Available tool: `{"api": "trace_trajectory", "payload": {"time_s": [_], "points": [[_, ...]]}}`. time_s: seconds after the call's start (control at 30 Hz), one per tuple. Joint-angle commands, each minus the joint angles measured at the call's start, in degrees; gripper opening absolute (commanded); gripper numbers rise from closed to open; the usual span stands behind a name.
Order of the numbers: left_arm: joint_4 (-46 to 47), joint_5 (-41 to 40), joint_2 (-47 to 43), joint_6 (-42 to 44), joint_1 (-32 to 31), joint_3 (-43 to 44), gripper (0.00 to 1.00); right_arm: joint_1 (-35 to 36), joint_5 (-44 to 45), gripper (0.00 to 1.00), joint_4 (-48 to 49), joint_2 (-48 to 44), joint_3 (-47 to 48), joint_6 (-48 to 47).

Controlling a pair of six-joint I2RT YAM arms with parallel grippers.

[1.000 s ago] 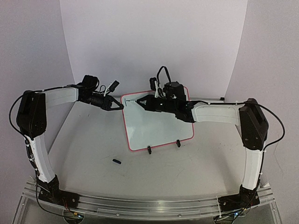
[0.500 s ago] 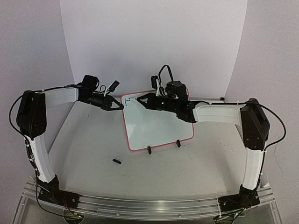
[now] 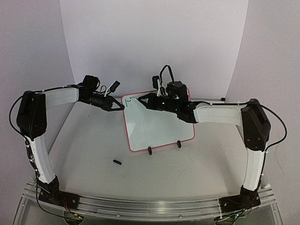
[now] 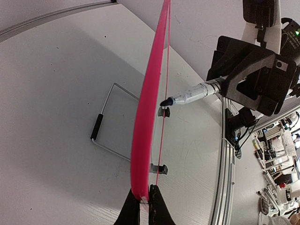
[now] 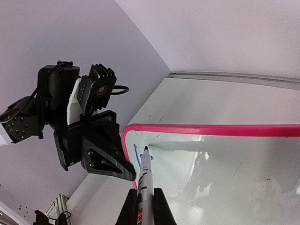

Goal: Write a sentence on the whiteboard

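Left hand [image 4: 145, 200] pinches the whiteboard [image 3: 159, 131] by its rim to steady it; right hand [image 5: 143, 202] clamps the marker [image 5: 145, 172] — tip at the corner, sentence [image 5: 136, 153] barely begun.

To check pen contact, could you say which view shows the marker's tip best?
The right wrist view: the marker points its tip at the whiteboard beside a blue stroke. The left wrist view shows it side-on beside the board's pink edge; the top view leaves it tiny.
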Motion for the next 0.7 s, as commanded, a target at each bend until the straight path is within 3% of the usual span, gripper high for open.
{"api": "trace_trajectory", "payload": {"time_s": [0.0, 0.67], "points": [[-2.65, -1.79, -0.95, 3.03, -2.36, 1.19, 0.00, -0.26, 2.10, 0.00, -0.17, -0.05, 2.43, -0.41], [-3.05, -2.09, -0.96, 3.28, -2.63, 1.45, 0.00, -0.18, 0.91, 0.00, -1.39, -3.69, -5.19, -0.22]]}}
